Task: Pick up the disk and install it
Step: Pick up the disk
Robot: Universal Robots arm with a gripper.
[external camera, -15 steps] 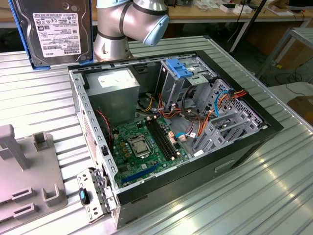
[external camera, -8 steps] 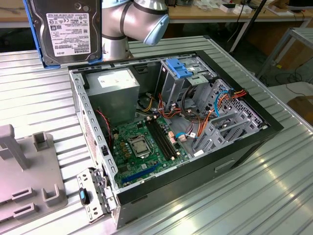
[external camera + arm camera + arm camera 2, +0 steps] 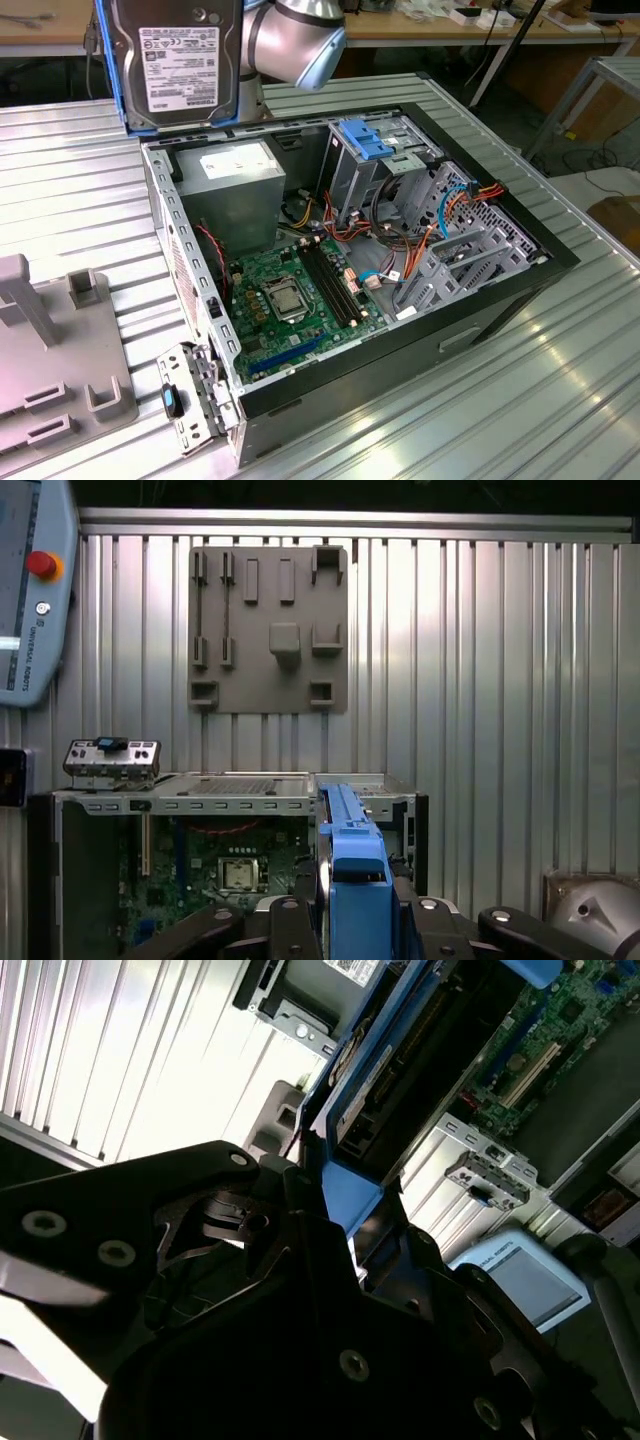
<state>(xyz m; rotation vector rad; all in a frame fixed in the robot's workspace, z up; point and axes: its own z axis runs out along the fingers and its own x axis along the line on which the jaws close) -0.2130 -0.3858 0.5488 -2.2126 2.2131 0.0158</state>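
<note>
Tool point(image 3: 338, 1212) is clamped on the disk point(image 3: 178, 62) - in the second wrist view the black jaws sit against both sides of the bright blue carrier's edge. In the first wrist view the disk is edge-on, with the blue rail running up between the black tool parts. In the exterior view the disk hangs upright in the air, its labelled grey face toward the camera and the blue rail along its side. It is above the back corner of the open computer case point(image 3: 560, 262), touching nothing below. The silver arm joint point(image 3: 300, 40) is just behind the disk.

The case lies on its side on the ribbed metal tabletop point(image 3: 500, 400), with its panel off. Inside it:
- a grey power supply point(image 3: 235, 185) at the corner nearest the disk
- a green motherboard point(image 3: 290, 300) in the middle
- a metal drive cage topped by a light-blue ribbed bracket point(image 3: 365, 140) - orange and red cables run beside it

A small blue oval clip point(image 3: 172, 400) sits on the metal bracket at the case's near corner. A grey fixture plate point(image 3: 50, 390) lies on the tabletop at the exterior view's left, apart from the case.
</note>
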